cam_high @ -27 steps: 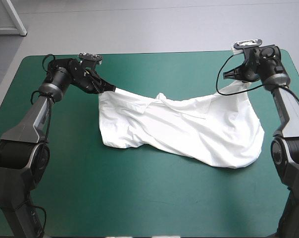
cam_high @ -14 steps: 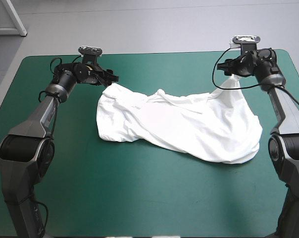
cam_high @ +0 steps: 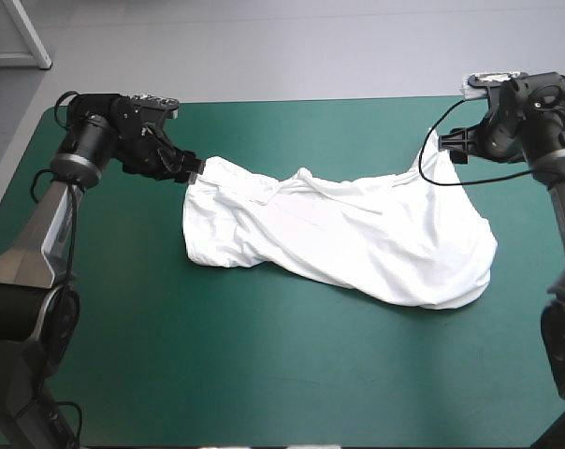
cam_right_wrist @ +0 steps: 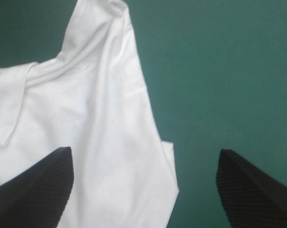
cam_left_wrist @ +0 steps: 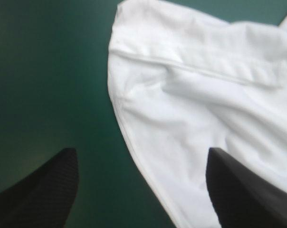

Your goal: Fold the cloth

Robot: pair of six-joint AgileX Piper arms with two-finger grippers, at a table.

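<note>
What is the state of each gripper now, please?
Left gripper: open, holding nothing; the T-shirt lies under it.
Right gripper: open, holding nothing, above the T-shirt's edge.

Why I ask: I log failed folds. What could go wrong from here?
Both the left pincer and right pincer stand open, so the white short-sleeved T-shirt lies loose and rumpled on the teal-green table cover; folding now may come out crooked. The shirt's edge runs between the left pincer's fingers; closing may catch little cloth.
</note>
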